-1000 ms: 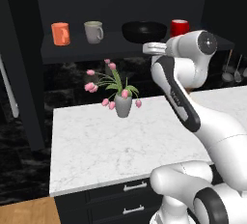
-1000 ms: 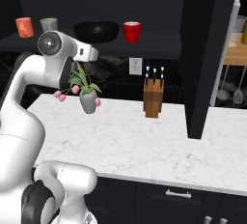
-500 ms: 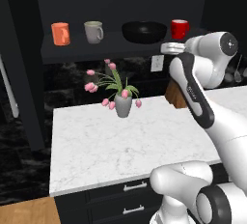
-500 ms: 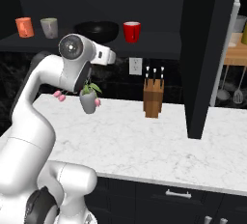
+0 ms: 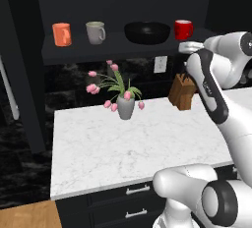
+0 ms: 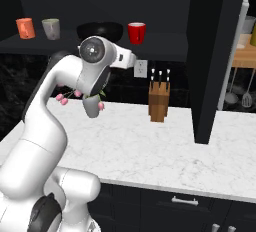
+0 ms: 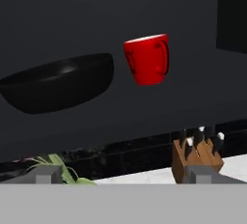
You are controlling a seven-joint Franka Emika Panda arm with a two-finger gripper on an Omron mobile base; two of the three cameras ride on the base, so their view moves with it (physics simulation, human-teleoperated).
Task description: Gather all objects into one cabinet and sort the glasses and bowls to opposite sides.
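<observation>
On the dark shelf (image 5: 113, 48) of the black cabinet stand an orange mug (image 5: 61, 34), a pale grey mug (image 5: 95, 32), a wide black bowl (image 5: 146, 32) and a red mug (image 5: 183, 29), left to right. My gripper (image 5: 187, 47) hangs just below and in front of the shelf's right end, under the red mug. The hand view looks slightly up at the red mug (image 7: 147, 59) with the black bowl (image 7: 58, 83) to its left. There my gripper (image 7: 124, 175) is open wide, with nothing between its fingers. A tall black cabinet door (image 6: 212, 51) stands open on the right.
A grey vase of pink tulips (image 5: 125, 106) stands on the white marble counter (image 5: 98, 148) below the shelf. To its right a wooden knife block (image 5: 182, 92) sits against the back wall. Kitchen utensils (image 6: 240, 96) hang beyond the open door.
The arm has swung to the right, carrying the hand from under the black bowl to under the red mug. The jaws have stayed open. Nothing on the shelf has moved.
</observation>
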